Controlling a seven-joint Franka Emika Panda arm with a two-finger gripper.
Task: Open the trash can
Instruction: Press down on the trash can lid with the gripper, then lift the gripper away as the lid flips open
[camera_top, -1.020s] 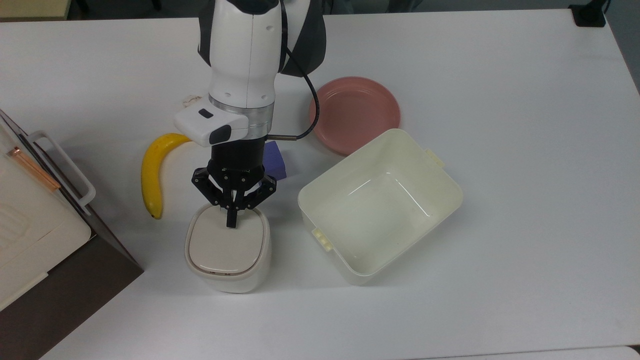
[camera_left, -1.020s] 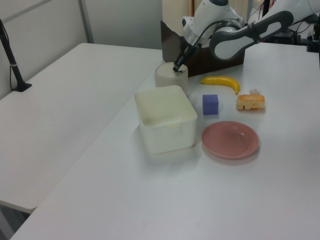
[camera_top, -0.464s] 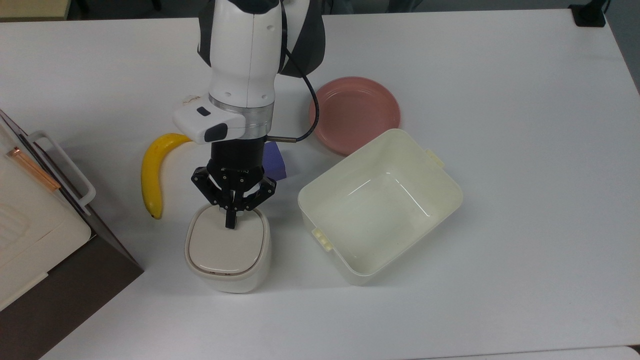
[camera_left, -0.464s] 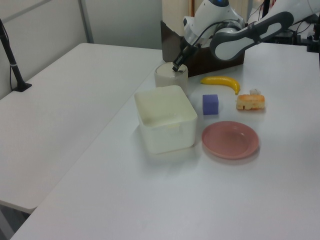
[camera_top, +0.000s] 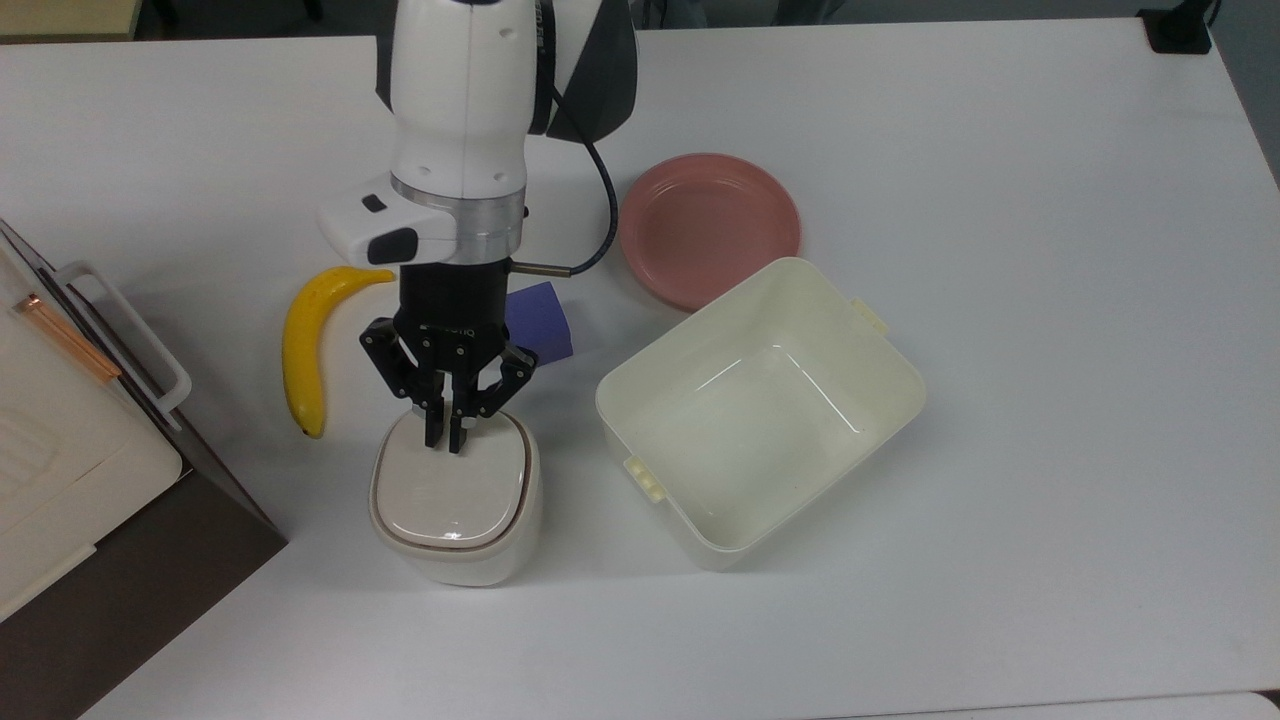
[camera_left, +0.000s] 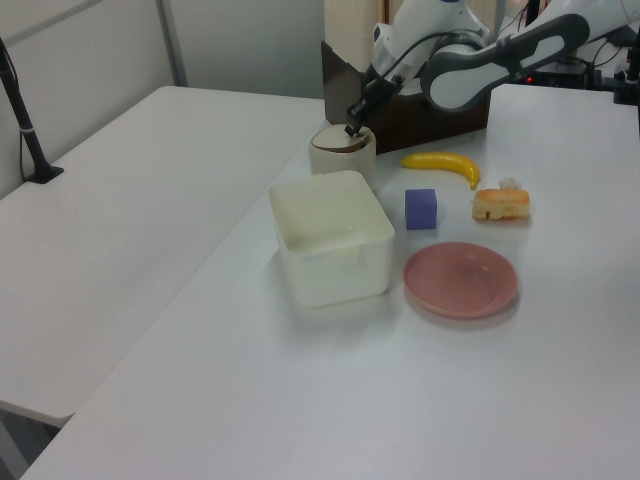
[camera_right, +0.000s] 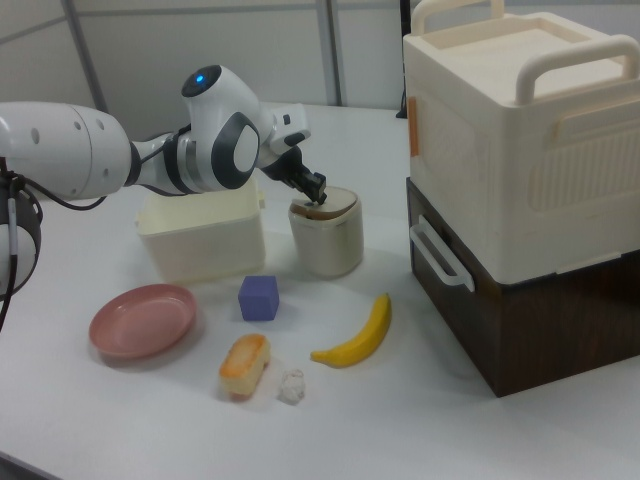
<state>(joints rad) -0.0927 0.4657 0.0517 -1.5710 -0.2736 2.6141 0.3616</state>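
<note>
the trash can stands on the white surface, a small cream rounded-square bin with a beige flat lid. in the top view it sits just to the left of a larger cream tub and below a yellow banana and a purple cube. in the left view and the right view the lid is tilted, its edge under the end effector lifted a little so that a dark gap shows beneath it, while the opposite edge sits lower on the rim.

the end effector hangs over the lid's far edge in the top view, pointing down from the white arm. its two black fingers are pressed nearly together, with a thin slit between them and nothing pinched. whether the tips touch the lid cannot be told; in the left view they are right at its raised edge.

a pink plate lies beyond the tub in the top view, its near rim just beside the tub's corner. in the right view a piece of bread and a small white lump lie in front of the cube, near the banana's tip. a cream box with handles on a dark wooden base stands at the right view's right, apart from the trash can.
</note>
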